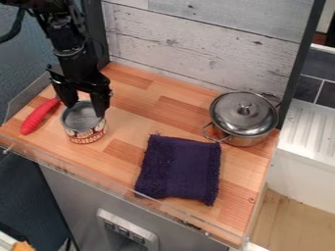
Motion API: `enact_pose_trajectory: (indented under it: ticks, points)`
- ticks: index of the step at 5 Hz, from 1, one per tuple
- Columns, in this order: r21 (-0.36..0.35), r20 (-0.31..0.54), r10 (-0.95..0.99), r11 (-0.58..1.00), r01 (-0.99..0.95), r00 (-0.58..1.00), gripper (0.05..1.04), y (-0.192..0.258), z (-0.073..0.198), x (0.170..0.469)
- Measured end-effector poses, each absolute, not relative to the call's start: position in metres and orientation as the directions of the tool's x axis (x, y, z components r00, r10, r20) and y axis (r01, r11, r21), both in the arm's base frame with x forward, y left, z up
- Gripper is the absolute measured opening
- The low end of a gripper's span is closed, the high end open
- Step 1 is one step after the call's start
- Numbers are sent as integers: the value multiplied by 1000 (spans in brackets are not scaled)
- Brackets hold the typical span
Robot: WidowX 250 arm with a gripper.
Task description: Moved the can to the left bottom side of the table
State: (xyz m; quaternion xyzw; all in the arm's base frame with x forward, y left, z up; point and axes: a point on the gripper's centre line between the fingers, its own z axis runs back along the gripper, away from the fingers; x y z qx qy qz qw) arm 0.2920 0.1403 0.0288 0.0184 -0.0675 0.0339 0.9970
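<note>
Black arm [70,54] angled down at upper left, fingers [100,104] spread apart at can's [85,135] rim

I see a silver can [80,117] with a red-and-white label [85,137], a red handle [39,116], a dark purple cloth [179,169], a silver pot [243,117] and a desk [177,110] patchworked in tan and orange-brown.

And here's the black arm [67,41], in from the top edge at the upper left of the view, its upper joints bunched near that edge, the wrist below them and slanting slightly towards the view's right! The gripper [84,111] hangs beneath, pointing down, and look at that spread: two black fingers [100,100] well parted, a gap between them, the one on the view's right reaching lower in the picture
</note>
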Motion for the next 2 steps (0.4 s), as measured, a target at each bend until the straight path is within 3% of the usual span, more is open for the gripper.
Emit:
enact_pose_trajectory:
  ticks: [2]
  points:
    - [67,159,-65,996,55,985,999,144,73,298]
